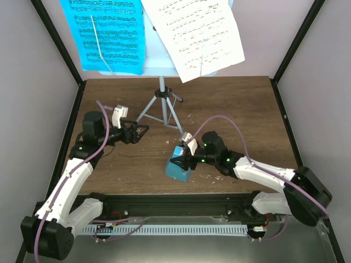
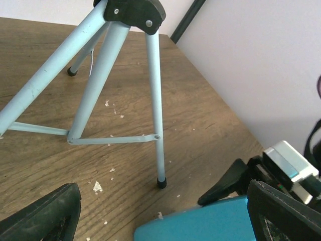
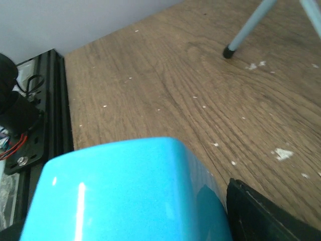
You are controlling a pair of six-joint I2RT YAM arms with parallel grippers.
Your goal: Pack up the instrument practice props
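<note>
The pale blue music stand (image 1: 162,104) stands on its tripod at the back middle, with a cyan sheet (image 1: 107,35) and a white sheet (image 1: 197,35) on its desk. My left gripper (image 1: 143,131) is open and empty, just left of the tripod legs (image 2: 100,95). The teal metronome (image 1: 178,164) sits at the front middle. My right gripper (image 1: 184,159) is closing on it. In the right wrist view the metronome (image 3: 130,196) fills the space between the jaws, with one black finger (image 3: 271,216) against its side. It also shows in the left wrist view (image 2: 200,223).
The wooden table (image 1: 230,104) has white crumbs scattered round the tripod feet. Black frame posts (image 1: 66,55) and pale walls close in the sides and back. A black rail (image 1: 175,205) runs along the near edge.
</note>
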